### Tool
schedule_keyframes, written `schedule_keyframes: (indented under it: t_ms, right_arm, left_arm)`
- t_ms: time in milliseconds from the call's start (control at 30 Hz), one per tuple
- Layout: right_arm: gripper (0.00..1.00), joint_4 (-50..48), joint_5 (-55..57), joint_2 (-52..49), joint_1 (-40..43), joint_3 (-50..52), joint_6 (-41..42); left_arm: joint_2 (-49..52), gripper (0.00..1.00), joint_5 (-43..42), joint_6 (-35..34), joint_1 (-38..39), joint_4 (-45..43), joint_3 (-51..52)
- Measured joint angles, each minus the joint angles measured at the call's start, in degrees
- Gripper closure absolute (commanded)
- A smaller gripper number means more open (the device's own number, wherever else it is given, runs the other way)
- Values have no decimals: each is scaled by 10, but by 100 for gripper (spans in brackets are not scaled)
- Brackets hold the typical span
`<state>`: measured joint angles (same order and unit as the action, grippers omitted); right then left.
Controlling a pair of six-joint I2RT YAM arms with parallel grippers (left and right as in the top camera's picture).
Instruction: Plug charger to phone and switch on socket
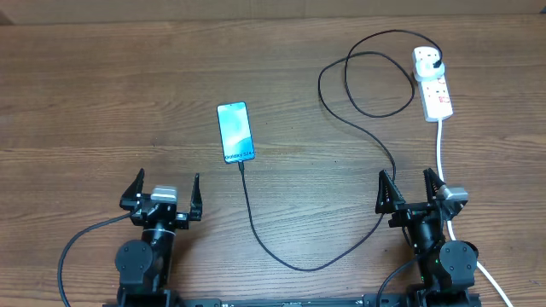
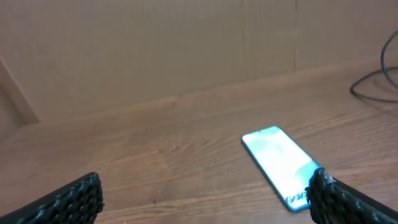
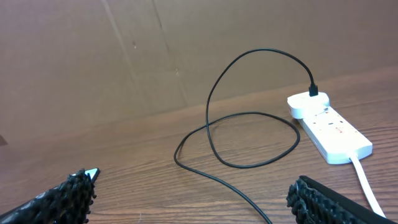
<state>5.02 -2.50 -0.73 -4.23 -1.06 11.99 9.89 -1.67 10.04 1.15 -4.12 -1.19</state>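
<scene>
The phone [image 1: 236,132] lies face up mid-table, its screen lit blue-teal. The black charger cable [image 1: 281,256] meets the phone's near end, curves across the table, loops at the back and ends in a black plug [image 1: 437,61] seated in a white charger block on the white socket strip [image 1: 433,85] at the far right. My left gripper [image 1: 166,194] is open and empty, near the front left, with the phone [image 2: 280,162] ahead to its right. My right gripper [image 1: 412,192] is open and empty at the front right. The cable [image 3: 249,155] and the strip [image 3: 333,130] show ahead of it.
The strip's thick white cord [image 1: 444,158] runs down the right side past my right arm toward the front edge. A brown cardboard wall [image 3: 186,50] stands along the back of the wooden table [image 1: 102,111].
</scene>
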Motion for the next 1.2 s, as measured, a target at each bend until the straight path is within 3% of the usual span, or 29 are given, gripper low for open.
schedule_keyframes:
  t_ms: [233, 1200]
  right_arm:
    - [0, 0, 0, 0, 0, 0, 0]
    - [0, 0, 0, 0, 0, 0, 0]
  left_arm:
    - [-65, 0, 3, 40, 0, 85, 7]
    - [-90, 0, 3, 50, 0, 85, 7]
